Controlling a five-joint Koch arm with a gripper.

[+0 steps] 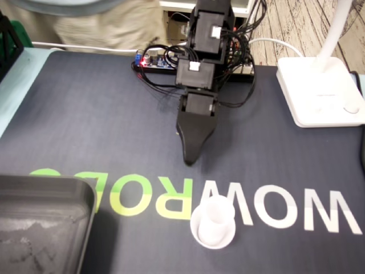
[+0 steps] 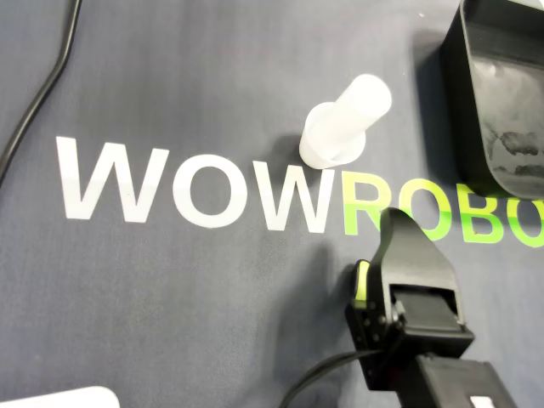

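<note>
In the fixed view, the black gripper (image 1: 191,158) points down toward the dark mat (image 1: 85,114), its tip just above the row of large printed letters (image 1: 274,208). It shows as one tapered black shape ending in a single point, so I cannot tell whether the fingers are apart or pressed together, and nothing is seen between them. The white peg (image 1: 214,222) stands upright on its round base, on the letters near the front edge of the mat. It is below the gripper tip and slightly to the right of it in this view, apart from it, with a strip of bare mat between them. A black tray (image 1: 45,188) fills the lower left corner, well apart from the peg. A white lamp base (image 1: 316,91) sits at the right edge, and a small board with red lights (image 1: 154,60) lies behind the arm among black wires.

In the overhead view, the gripper (image 2: 393,219) comes in from the bottom right and its tip lies over the green letters — here a second finger also shows, left of the first. The peg (image 2: 348,119) stands above the lettering (image 2: 195,191), up and left of the tip and not touching it. The tray (image 2: 463,93) occupies the top right corner — near the peg but clear of it. A black cable (image 2: 42,93) runs along the mat (image 2: 170,85) at the left.
</note>
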